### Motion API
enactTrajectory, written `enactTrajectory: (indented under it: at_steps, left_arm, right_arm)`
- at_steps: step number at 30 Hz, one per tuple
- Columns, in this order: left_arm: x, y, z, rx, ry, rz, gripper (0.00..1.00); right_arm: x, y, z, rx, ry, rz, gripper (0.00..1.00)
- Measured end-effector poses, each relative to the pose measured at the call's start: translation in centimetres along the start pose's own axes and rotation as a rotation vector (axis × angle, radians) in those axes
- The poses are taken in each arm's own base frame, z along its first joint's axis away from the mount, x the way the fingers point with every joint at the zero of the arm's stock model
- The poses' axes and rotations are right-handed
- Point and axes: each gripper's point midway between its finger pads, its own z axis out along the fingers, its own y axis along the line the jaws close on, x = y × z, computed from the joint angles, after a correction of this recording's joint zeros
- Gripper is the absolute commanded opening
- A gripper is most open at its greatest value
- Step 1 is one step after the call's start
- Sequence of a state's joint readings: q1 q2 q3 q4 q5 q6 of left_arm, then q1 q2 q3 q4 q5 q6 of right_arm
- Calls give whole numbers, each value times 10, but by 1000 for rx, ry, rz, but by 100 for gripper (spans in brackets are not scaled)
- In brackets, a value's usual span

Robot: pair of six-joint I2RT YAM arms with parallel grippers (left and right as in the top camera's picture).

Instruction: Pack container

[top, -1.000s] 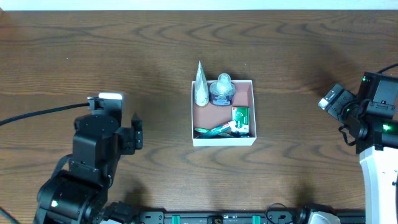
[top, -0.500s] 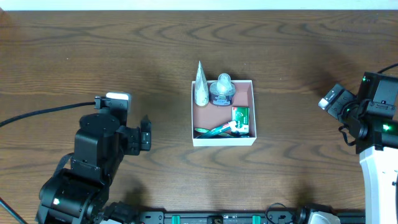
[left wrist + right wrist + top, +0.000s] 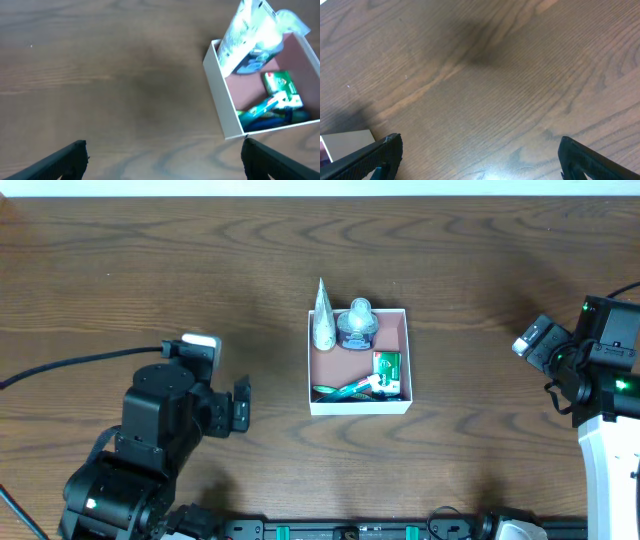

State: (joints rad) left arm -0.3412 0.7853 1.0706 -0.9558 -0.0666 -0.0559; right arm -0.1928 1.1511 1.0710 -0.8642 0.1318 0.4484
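At least five toiletries lie in the container (image 3: pixel 360 407), which sits near the centre of the table (image 3: pixel 200 260) in the overhead view. A white tube (image 3: pixel 322 320) leans over its 11 o'clock corner, a clear round bottle (image 3: pixel 357 325) stands at 12, a green packet (image 3: pixel 386 363) lies at 3, and a teal-and-white item (image 3: pixel 345 391) lies along the 6 o'clock wall. The left gripper (image 3: pixel 240 405) hangs at about 8 o'clock from the container; the right gripper (image 3: pixel 535 340) is well apart at 3 o'clock. The wrist views show the fingers (image 3: pixel 70 155): both pairs are spread wide, holding nothing, over bare wood. The left wrist view catches the container's reddish-brown floor at its 2 o'clock. The right wrist view shows only a pale corner (image 3: pixel 347 142) at 8 o'clock, too little to identify.
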Motion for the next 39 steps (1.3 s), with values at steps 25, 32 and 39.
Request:
enactTrajectory:
  at_steps: [25,32,39]
  left_arm:
    - [-41,48,-35,-90,-613,-190,98]
    - [-8,42,6,-40,-696,-173,98]
    - [10,34,26,5,-728,-156,98]
  right_arm:
    - [0,0,0,0,-1,0,99]
    - [0,0,0,0,0,0,99]
    - [0,0,0,0,0,0,99]
